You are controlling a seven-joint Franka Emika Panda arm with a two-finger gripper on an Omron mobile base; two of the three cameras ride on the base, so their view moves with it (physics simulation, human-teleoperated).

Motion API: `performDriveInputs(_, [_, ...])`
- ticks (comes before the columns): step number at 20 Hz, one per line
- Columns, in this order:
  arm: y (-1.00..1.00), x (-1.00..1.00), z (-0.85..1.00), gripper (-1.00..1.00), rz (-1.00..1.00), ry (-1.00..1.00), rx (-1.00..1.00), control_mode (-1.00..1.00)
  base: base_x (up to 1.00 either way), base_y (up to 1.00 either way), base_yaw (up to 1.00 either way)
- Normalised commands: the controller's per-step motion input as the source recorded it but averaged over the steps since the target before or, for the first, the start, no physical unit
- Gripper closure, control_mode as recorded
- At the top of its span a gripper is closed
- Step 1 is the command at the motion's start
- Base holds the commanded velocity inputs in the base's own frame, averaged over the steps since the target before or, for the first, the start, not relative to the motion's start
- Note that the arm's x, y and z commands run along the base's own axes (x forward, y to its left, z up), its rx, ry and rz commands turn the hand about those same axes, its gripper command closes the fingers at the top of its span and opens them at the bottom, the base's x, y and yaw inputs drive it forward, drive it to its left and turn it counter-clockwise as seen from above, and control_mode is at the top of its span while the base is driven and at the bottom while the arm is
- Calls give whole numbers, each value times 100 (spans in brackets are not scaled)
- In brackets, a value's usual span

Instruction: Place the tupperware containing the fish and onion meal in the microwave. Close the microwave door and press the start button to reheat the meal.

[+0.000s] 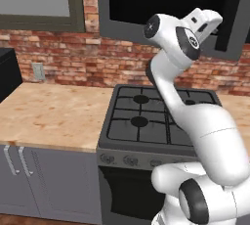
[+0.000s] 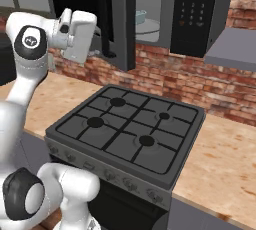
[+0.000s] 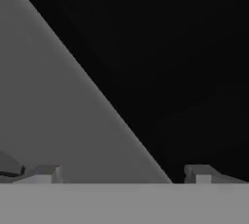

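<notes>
I see the tupperware (image 2: 140,17), a small pale-blue translucent tub, sitting upright on the round light turntable inside the microwave (image 2: 165,9), well beyond my jaws and to their right. The microwave's pale grey cavity is exposed. The microwave door (image 2: 120,19), a black-framed panel with dark glass, stands swung open, its face right in front of my widely spread jaws.

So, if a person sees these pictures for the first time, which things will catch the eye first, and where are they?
First, the white arm raised high at the left, its open gripper at the microwave door, which stands ajar above the stove. Next, the pale-blue tupperware already on the plate inside the microwave, mounted on the brick wall.
</notes>
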Motion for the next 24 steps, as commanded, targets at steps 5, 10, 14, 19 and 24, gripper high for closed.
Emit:
performDriveInputs(5, [-33,69,0,-100,56,-23,13,-100,0,0,0])
performDriveInputs(10, [-19,83,-6,-100,56,-17,7,-100,0,0,0])
performDriveInputs(14, [-10,98,-14,-100,49,-10,0,-100,0,0,0])
performDriveInputs(19, [0,100,-3,-100,33,0,0,-100,0,0,0])
performDriveInputs(24, [0,96,11,-100,16,1,-3,-100,0,0,0])
